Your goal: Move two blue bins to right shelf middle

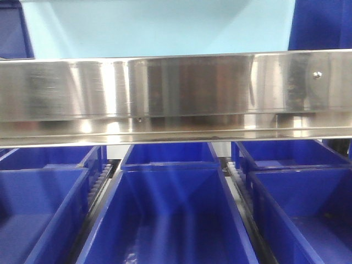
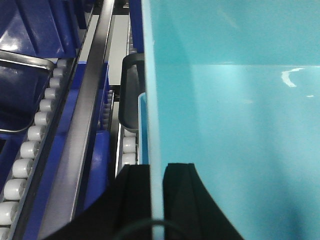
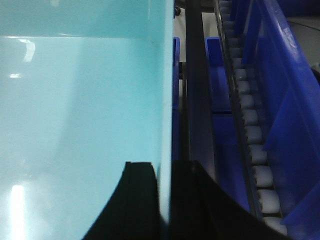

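Steel rail fronts the pale bin, its walls pinched by left end effector and right end effector.

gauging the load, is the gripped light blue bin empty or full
Empty as far as shown: both wrist views show only bare glossy inner surfaces of the light blue bin, nothing inside.

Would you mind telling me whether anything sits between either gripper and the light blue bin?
Nothing does. The left gripper and the right gripper each clamp a wall of the bin, with one finger on either side.
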### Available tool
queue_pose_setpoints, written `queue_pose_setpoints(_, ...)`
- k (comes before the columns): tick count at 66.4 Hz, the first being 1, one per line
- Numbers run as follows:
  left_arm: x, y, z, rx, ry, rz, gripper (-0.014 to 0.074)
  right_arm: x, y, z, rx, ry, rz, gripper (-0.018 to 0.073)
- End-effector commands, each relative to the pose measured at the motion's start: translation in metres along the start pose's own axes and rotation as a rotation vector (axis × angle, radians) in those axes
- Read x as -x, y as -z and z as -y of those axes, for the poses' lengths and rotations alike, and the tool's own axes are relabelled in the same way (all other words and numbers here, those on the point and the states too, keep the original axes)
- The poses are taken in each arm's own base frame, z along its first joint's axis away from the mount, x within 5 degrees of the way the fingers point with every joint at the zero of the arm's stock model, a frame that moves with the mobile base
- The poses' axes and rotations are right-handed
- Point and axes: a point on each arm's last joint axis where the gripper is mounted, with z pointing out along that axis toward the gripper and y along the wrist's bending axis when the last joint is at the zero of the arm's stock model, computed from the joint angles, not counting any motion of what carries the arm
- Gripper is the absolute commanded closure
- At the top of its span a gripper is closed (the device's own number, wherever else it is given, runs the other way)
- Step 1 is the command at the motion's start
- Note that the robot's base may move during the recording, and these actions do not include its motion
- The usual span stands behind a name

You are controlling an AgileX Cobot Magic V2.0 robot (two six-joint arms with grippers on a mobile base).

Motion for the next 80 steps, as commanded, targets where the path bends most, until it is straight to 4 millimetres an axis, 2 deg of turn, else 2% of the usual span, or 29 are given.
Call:
queue_pose_setpoints(1, 0.0072, 0.0080, 0.0010, -0.032, -0.003, 0.062, 0.0708, 0.0064, 0.0061, 0.0013, 0.005, 0.006, 0.055, 0.0712)
queue_pose_setpoints(80, 0.0074, 0.0080, 0.0012, -0.033, -0.003, 0.063, 0.0708, 0.0064, 0.0061, 0.0013, 0.005, 0.006, 0.055, 0.0712)
